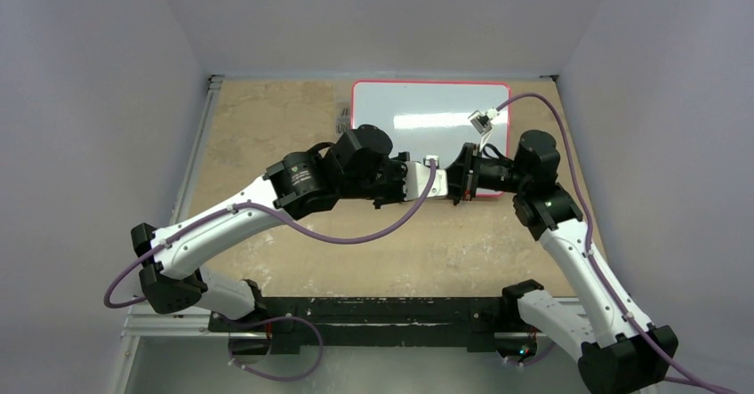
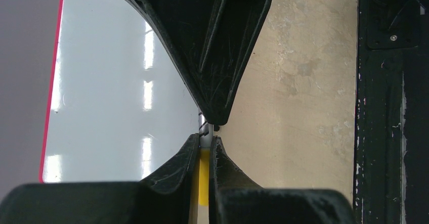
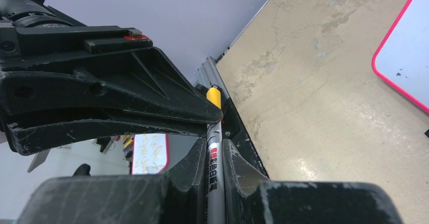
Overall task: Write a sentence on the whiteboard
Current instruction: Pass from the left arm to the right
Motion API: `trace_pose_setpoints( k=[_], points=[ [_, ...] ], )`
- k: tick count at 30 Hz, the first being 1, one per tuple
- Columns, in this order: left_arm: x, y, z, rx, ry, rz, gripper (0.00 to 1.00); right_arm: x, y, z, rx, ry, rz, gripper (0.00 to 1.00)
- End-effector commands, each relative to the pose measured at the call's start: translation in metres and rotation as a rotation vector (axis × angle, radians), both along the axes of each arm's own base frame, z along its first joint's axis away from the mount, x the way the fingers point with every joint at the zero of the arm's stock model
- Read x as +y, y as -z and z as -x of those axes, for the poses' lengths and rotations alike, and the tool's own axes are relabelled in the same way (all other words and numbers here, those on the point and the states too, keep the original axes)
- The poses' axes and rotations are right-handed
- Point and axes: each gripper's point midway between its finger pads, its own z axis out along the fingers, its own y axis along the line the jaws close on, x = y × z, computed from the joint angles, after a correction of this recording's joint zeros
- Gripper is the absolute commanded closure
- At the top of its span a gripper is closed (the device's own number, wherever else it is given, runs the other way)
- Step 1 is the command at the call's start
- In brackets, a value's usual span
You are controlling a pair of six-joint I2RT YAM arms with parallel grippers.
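Marker (image 3: 214,176): left gripper (image 2: 205,140) pinches its yellow end, right gripper (image 3: 214,145) its barrel; whiteboard (image 1: 418,109) near edge beneath my 2 grippers.

whiteboard (image 1: 418,114) near edge behind arms (image 1: 356,167), marker (image 3: 214,168) barrel cut off below

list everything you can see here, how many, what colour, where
glossy rectangular whiteboard with thin red-pink frame: one, white, flat at the table's far side, no writing visible
slim marker pen with printed barrel: one, white with yellow end, gripped by both tools above the board's near edge
mottled tabletop: one, tan, under everything
mounting rail: one, black, table's near edge
cables: two, purple, one along each arm
left tool: one, black, shut on the pen's yellow end
right tool: one, black, shut on the pen's barrel
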Motion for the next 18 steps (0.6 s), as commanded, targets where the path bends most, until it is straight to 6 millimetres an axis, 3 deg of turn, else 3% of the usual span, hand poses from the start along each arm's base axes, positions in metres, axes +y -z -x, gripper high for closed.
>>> trace_pose_setpoints(
  k=[1, 4, 8, 10, 13, 18],
  points=[
    [-0.012, -0.035, -0.005, -0.069, 0.013, 0.113, 1.0, 0.003, -0.004, 0.011, -0.041, -0.038, -0.012, 1.0],
    [-0.006, -0.039, -0.006, -0.03, -0.031, 0.125, 0.84, 0.002, -0.005, 0.01, -0.057, -0.024, -0.012, 1.0],
    [0.012, -0.042, -0.004, -0.012, -0.088, 0.126, 0.42, 0.0, -0.008, 0.012, -0.078, -0.009, -0.006, 1.0],
    [0.027, -0.049, -0.002, -0.018, -0.122, 0.156, 0.31, -0.002, -0.011, 0.014, -0.094, -0.004, -0.006, 1.0],
    [0.048, -0.048, 0.0, -0.015, -0.167, 0.19, 0.25, -0.003, -0.016, 0.017, -0.125, -0.001, -0.012, 1.0],
    [0.068, -0.038, 0.001, 0.037, -0.207, 0.217, 0.28, -0.004, -0.022, 0.023, -0.172, -0.015, -0.023, 1.0]
  ],
)
